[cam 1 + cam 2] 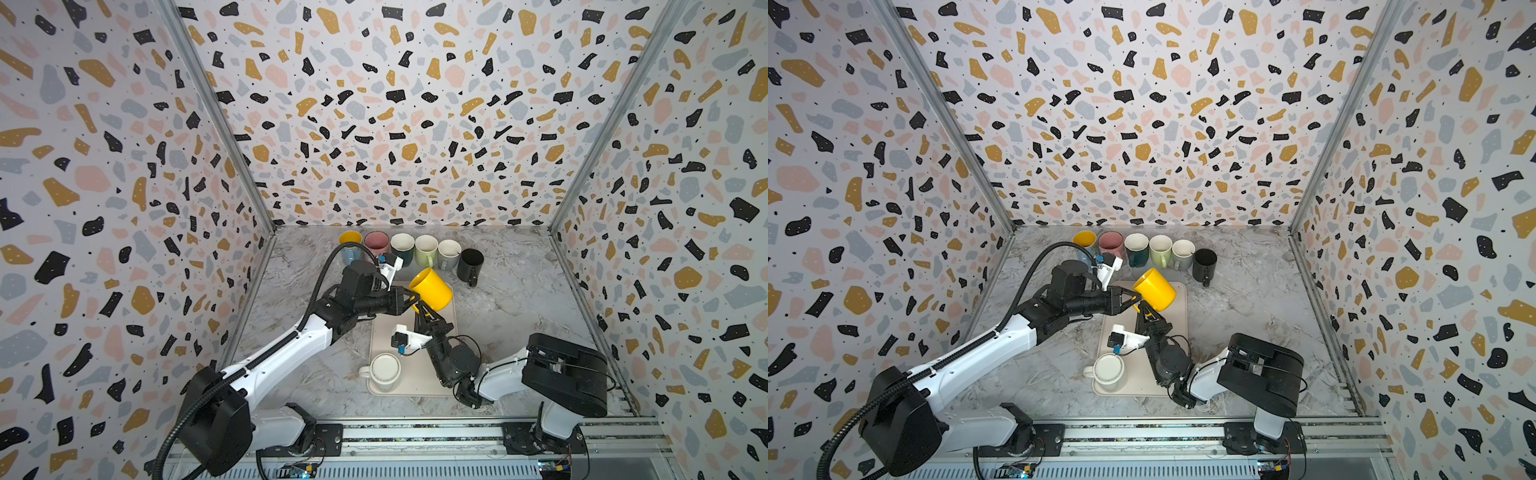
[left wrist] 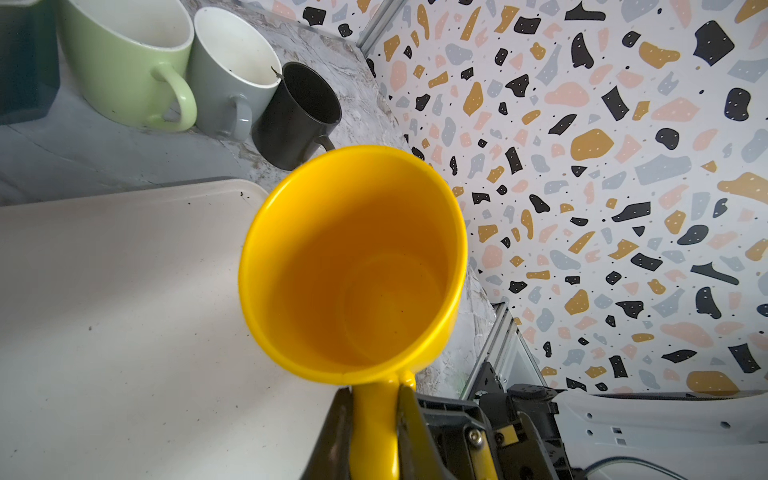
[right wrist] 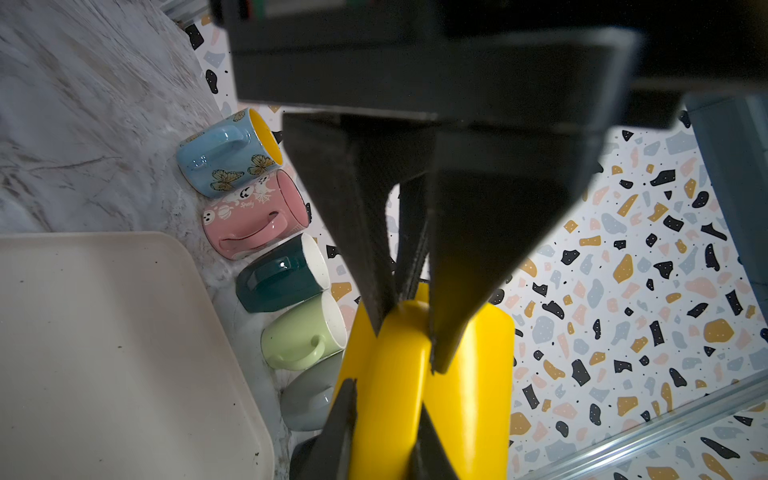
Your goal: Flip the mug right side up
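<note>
You have eight mugs in view. Six are in the row at the back: a blue mug (image 1: 350, 249), a pink mug (image 1: 376, 243), a dark teal mug (image 1: 402, 248), a green mug (image 1: 426, 250), a grey mug (image 1: 449, 253) and a black mug (image 1: 470, 262). Add one yellow mug (image 1: 432, 289) and one white mug (image 1: 384, 371). You have one tray (image 1: 380, 332). You have two grippers, the left gripper (image 2: 374, 419) and the right gripper (image 3: 384, 419). The thin dark sliver at the grey mug's rim may be one more item; it's too small to tell.

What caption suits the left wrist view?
Left gripper clamps the handle of the yellow mug over the tray edge, open mouth facing camera.
</note>
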`<state>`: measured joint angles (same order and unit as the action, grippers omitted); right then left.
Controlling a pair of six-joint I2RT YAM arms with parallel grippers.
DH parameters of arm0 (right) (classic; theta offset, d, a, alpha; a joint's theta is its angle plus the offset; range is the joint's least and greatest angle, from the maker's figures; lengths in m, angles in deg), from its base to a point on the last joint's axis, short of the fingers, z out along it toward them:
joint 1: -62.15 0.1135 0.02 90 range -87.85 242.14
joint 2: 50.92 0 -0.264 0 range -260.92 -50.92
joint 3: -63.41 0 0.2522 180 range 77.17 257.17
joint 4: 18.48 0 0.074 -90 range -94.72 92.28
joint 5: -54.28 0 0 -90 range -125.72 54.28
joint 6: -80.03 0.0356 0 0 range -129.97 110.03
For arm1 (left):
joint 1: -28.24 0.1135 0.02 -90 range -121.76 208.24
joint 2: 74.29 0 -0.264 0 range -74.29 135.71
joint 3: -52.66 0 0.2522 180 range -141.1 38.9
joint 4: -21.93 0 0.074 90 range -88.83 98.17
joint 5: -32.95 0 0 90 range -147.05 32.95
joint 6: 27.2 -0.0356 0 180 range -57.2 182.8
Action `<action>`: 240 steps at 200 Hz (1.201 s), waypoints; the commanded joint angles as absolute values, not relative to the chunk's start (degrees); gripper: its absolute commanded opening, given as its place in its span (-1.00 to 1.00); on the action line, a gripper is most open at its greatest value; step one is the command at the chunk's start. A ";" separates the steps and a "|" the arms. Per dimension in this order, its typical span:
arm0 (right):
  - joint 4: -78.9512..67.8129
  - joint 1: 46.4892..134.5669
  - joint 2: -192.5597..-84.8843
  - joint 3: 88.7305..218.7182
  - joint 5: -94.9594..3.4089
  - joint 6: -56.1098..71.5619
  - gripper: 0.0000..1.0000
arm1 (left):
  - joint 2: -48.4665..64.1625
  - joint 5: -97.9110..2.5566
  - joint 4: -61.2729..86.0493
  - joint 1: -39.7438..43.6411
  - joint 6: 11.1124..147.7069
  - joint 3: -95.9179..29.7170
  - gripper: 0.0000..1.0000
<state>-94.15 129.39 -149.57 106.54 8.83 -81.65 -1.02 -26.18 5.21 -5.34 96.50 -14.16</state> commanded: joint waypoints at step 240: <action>-112.30 133.94 -147.42 106.01 2.51 -89.28 -1.00 | 4.60 -15.53 4.98 -5.16 94.89 -11.90 -1.00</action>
